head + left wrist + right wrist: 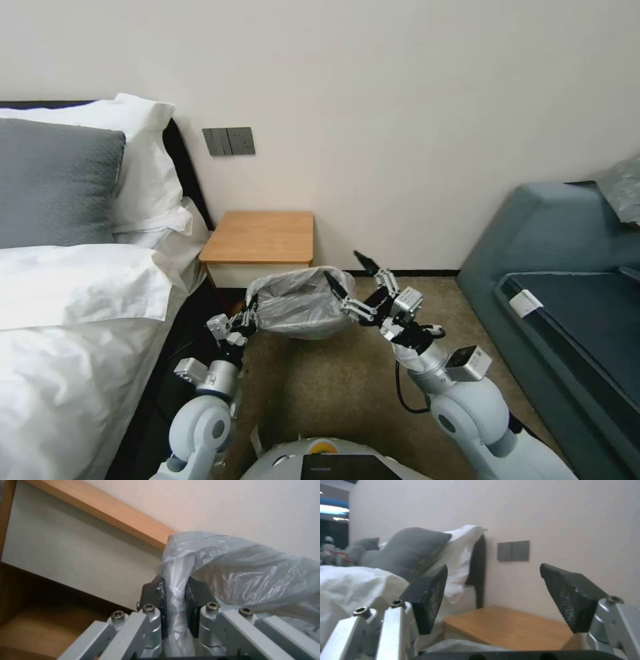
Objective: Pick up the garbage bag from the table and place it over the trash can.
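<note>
Just in front of the worktop (259, 237), on the carpet, the trash can (313, 331) stood almost hidden by the garbage bag (300, 303), which was already partly draped over its rim. On the can's bed side, the left gripper (248, 313) was clamped on a fold of the bag's edge. On the can's sofa side, the right gripper (348, 272) hovered with its fingers spread wide, holding nothing. Judging by this, the worktop was bare and the placing not yet done; the bag's edge on the sofa side still had to be pulled down over the rim.
</note>
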Available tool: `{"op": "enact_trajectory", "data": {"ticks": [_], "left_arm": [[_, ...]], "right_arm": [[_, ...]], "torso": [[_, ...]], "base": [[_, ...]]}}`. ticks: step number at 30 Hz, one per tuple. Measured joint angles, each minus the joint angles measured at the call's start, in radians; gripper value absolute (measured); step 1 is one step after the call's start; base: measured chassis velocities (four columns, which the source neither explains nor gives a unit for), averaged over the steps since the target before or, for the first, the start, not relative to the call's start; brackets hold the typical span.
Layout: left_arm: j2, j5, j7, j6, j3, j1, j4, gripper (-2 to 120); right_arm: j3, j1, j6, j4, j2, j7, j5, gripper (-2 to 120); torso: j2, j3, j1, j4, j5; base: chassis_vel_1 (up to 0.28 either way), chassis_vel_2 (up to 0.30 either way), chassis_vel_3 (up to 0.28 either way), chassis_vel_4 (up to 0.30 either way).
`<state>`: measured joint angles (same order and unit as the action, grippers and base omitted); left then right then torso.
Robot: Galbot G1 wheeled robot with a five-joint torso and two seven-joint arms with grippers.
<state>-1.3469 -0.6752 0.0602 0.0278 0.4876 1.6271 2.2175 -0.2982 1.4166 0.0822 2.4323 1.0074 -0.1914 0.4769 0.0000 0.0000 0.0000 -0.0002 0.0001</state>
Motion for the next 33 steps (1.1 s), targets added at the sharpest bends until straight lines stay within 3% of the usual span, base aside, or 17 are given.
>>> {"op": "enact_trajectory", "data": {"ticks": [6, 9, 13, 19, 20, 25, 33], "left_arm": [[0.004, 0.148, -0.011, 0.001, -0.009, -0.004, -0.022, 9], [0.005, 0.241, -0.021, 0.006, -0.014, -0.010, -0.027, 9], [0.006, 0.283, -0.023, 0.015, -0.015, -0.012, -0.026, 9], [0.009, 0.342, -0.019, 0.045, -0.013, -0.016, -0.020, 9], [0.009, 0.342, -0.019, 0.045, -0.013, -0.016, -0.020, 9], [0.010, 0.382, -0.021, 0.051, -0.014, -0.022, -0.020, 9], [0.016, 0.403, -0.024, 0.052, -0.009, -0.027, -0.016, 9]], "right_arm": [[0.070, -0.094, -0.074, -0.015, -0.105, 0.007, 0.009, 52], [0.142, -0.194, -0.129, -0.036, -0.196, 0.045, 0.011, 39], [0.209, -0.283, -0.185, -0.055, -0.245, 0.071, 0.015, 28], [0.431, -0.502, -0.339, -0.127, -0.303, 0.153, 0.064, 0], [0.431, -0.502, -0.339, -0.127, -0.303, 0.153, 0.064, 0], [0.629, -0.753, -0.497, -0.220, -0.304, 0.248, 0.221, 0], [0.780, -0.906, -0.572, -0.311, -0.281, 0.266, 0.305, 0]], "torso": [[0.000, 0.000, 0.000, 0.0003, -0.0001], [0.000, 0.000, 0.000, 0.0004, -0.0003], [0.000, 0.000, 0.000, 0.0002, 0.0000], [0.000, 0.000, 0.000, 0.0000, -0.0001], [0.000, 0.000, 0.000, 0.0000, -0.0001], [0.000, 0.000, 0.000, 0.0004, -0.0003], [0.000, 0.000, 0.000, 0.0003, -0.0002]], "base": [[0.000, 0.000, 0.000, 0.000], [0.000, 0.000, 0.000, 0.000], [0.000, 0.000, 0.000, 0.000], [0.000, 0.000, 0.000, 0.000], [0.000, 0.000, 0.000, 0.000], [0.000, 0.000, 0.000, 0.000], [0.000, 0.000, 0.000, 0.000]]}}
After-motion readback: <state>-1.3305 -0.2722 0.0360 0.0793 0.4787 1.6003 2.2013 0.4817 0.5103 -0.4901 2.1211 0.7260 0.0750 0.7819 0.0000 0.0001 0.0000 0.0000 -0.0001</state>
